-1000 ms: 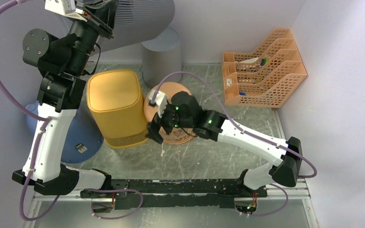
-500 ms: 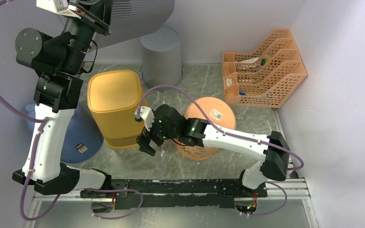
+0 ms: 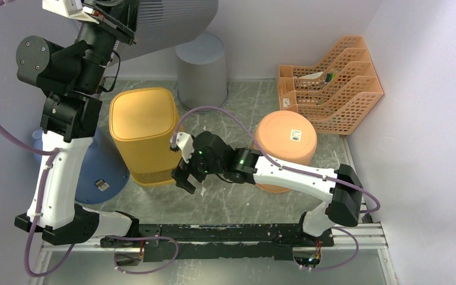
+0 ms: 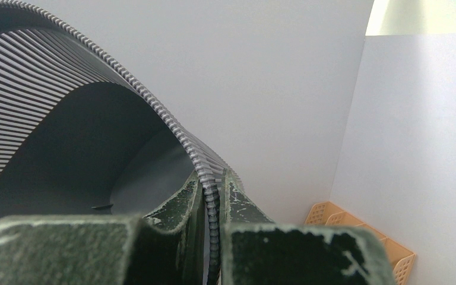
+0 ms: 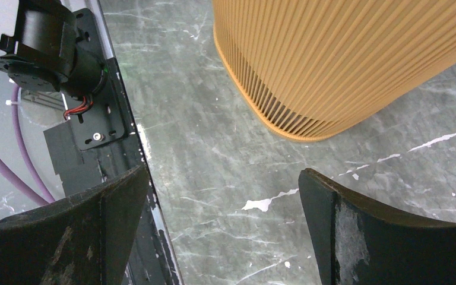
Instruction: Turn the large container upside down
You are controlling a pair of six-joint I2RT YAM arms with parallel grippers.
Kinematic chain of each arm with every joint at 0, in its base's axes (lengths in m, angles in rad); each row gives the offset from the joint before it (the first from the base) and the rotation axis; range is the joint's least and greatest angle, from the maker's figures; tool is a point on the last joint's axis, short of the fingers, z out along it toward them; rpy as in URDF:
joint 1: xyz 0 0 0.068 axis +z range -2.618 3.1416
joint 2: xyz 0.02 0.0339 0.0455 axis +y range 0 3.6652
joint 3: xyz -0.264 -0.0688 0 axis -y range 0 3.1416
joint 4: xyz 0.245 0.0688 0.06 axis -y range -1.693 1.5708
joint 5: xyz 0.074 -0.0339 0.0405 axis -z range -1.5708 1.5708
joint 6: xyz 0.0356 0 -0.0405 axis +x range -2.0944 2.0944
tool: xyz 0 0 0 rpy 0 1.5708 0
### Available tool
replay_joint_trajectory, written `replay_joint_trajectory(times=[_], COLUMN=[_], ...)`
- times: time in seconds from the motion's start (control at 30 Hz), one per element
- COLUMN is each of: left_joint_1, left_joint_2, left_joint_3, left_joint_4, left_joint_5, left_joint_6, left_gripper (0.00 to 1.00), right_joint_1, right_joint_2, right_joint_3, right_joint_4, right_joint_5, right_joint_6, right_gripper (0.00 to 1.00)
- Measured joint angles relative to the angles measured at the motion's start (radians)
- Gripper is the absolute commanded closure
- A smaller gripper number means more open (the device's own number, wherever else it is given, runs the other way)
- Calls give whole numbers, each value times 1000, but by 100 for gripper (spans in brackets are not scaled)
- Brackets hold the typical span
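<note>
One ribbed grey bin (image 3: 172, 18), rounded-square ribbed ochre bin (image 3: 141, 119)

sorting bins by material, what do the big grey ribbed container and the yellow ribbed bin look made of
Big grey ribbed container: seemingly thin moulded plastic, matt; fine even ribs, smooth inside. Yellow ribbed bin: likely plastic too, matt, with moulded vertical ribs and slots at its lower edge.

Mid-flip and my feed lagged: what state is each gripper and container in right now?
Large grey ribbed container: lifted clear, tipped sideways, held by its rim.
Left gripper: shut on that rim.
Right gripper: open, empty.
Yellow ribbed plastic bin: upside down, untouched.
Orange round tub: upside down, label facing up.
Small grey round bin: upside down.
</note>
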Motion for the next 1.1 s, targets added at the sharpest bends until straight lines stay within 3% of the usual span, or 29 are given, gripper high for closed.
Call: replay_joint_trajectory(times=[0.37,0.63,1.1], left_joint_1=[0,0,0], left_joint_2=[-17,-56,-92], left_joint_3=[0,-7,-126], left_joint_4=[-11,-10,7], left_joint_5=[1,10,21], left_joint_6=[0,-8,-11], left_gripper=[93,93,93], right_joint_1=[-12,-142,-233], right_joint_2=[182,237,648], right_joint_3=[11,19,463], right_joint_4=[96,288,440], right_joint_5=[-23,-58,-9], right_joint_6=[24,129,184], right_gripper=[0,0,0])
